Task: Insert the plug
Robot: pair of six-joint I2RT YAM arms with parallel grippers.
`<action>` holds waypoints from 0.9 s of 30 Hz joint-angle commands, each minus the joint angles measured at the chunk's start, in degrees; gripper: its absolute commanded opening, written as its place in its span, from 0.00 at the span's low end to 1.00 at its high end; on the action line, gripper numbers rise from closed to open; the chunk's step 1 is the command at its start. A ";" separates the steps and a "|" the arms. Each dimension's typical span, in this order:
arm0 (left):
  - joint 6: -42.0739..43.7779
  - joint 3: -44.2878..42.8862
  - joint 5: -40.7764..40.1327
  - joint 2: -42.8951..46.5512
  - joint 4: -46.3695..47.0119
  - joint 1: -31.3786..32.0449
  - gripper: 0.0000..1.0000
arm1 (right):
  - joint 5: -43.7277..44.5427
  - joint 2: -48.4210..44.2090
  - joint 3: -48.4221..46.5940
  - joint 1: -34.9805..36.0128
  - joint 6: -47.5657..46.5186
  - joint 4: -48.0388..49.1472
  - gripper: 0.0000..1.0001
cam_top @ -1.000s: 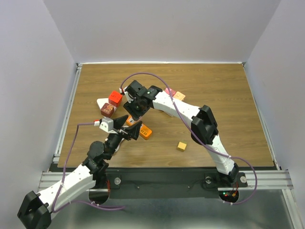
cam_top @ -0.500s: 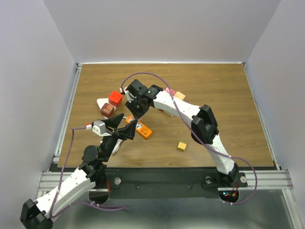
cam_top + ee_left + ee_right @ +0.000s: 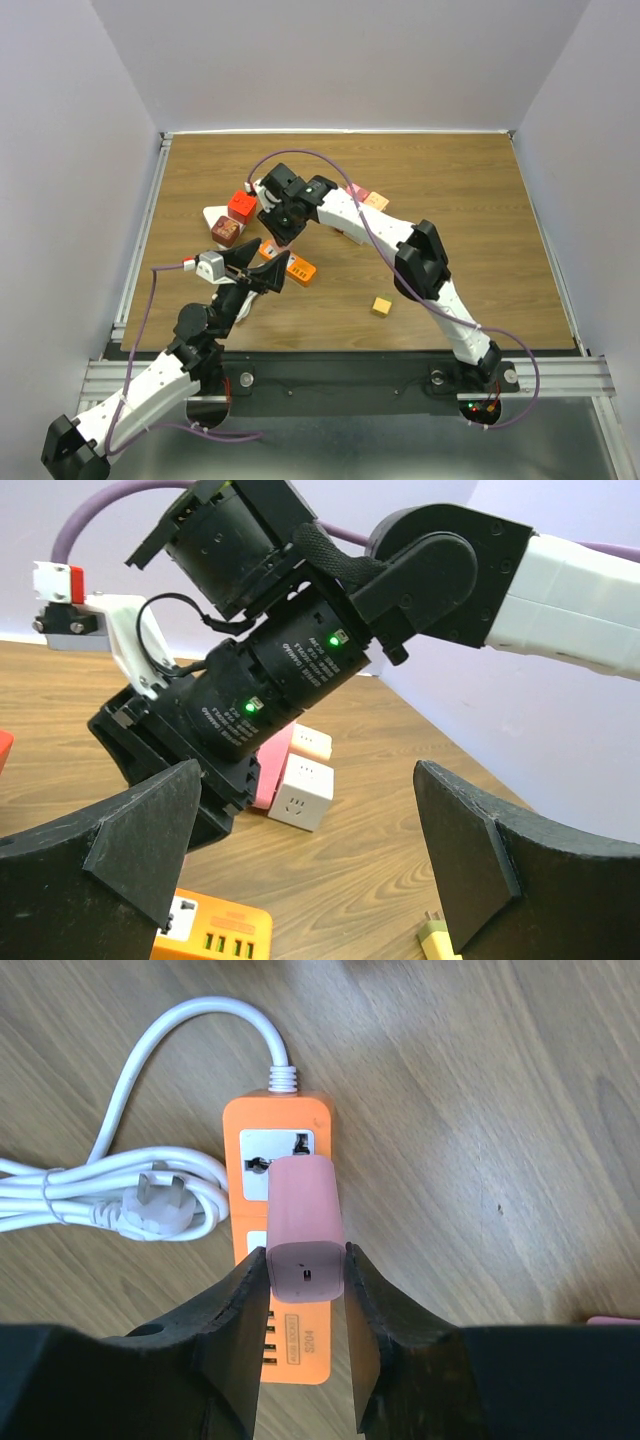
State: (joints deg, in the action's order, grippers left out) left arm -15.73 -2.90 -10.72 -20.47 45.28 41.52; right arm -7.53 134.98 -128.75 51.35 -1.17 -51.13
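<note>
My right gripper (image 3: 305, 1285) is shut on a pink plug (image 3: 303, 1220) and holds it upright over the orange power strip (image 3: 282, 1160), just below the strip's top socket. The plug hides its own prongs, so I cannot tell whether they touch the strip. In the top view the right gripper (image 3: 280, 225) hangs just behind the strip (image 3: 300, 270). My left gripper (image 3: 266, 276) is open and empty at the strip's left end. In the left wrist view its jaws (image 3: 310, 870) stand wide apart with the strip's corner (image 3: 215, 935) low between them.
The strip's white cable (image 3: 120, 1195) lies coiled to its left. A red cube (image 3: 241, 205) and a dark red cube (image 3: 226, 230) sit left of the right gripper. Pink and white cube adapters (image 3: 300, 790) lie behind it. A yellow cube (image 3: 381, 306) sits at the near right.
My left gripper has risen slightly. My right gripper with the pink plug has shifted slightly left over the strip.
</note>
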 commanded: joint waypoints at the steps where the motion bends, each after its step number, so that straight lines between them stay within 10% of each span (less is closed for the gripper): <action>1: 0.08 3.86 0.44 -0.01 2.36 -0.21 0.99 | -1.08 2.74 -3.70 -0.02 -1.64 -0.46 0.29; 9: 0.26 3.69 1.40 -1.24 3.15 -0.21 0.99 | -1.08 5.12 -8.45 -0.02 -3.84 -4.85 0.28; 27: 0.61 1.59 0.61 -8.61 5.52 -0.21 0.96 | 5.42 -9.20 13.07 -0.02 -0.15 -2.57 0.22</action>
State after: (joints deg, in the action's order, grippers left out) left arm -15.68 -2.90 -10.13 -27.55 46.13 41.52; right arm -4.27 129.12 -119.48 51.35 -2.55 -52.05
